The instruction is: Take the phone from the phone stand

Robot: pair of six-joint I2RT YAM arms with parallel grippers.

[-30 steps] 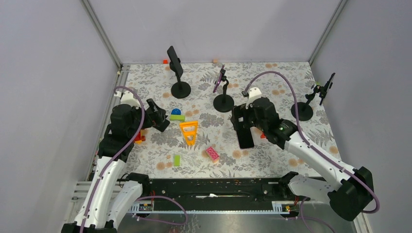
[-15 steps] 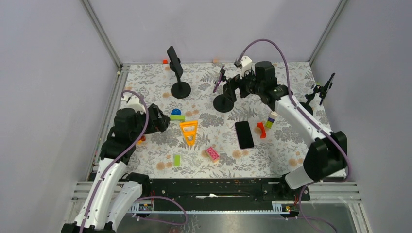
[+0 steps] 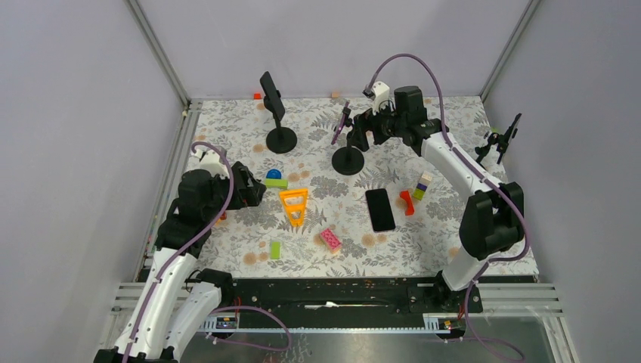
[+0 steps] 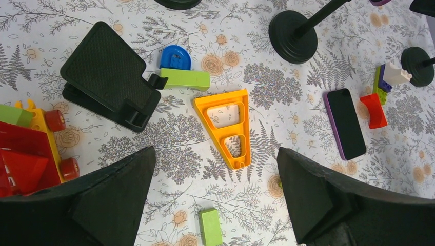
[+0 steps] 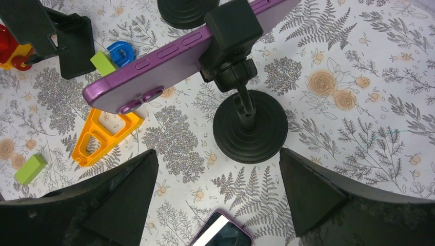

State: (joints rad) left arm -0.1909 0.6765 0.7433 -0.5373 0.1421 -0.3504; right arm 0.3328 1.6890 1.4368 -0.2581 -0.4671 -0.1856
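Currently, purple phone [image 5: 169, 56] slanted in stand [image 5: 250, 128], camera end leftward, right end effector [image 5: 215, 156] spread

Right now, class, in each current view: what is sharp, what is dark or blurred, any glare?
Top external: even light, soft shadows, table sharp. Left wrist: table crisp, fingers dark and featureless. Right wrist: purple phone sharp, faint sheen along its edge.
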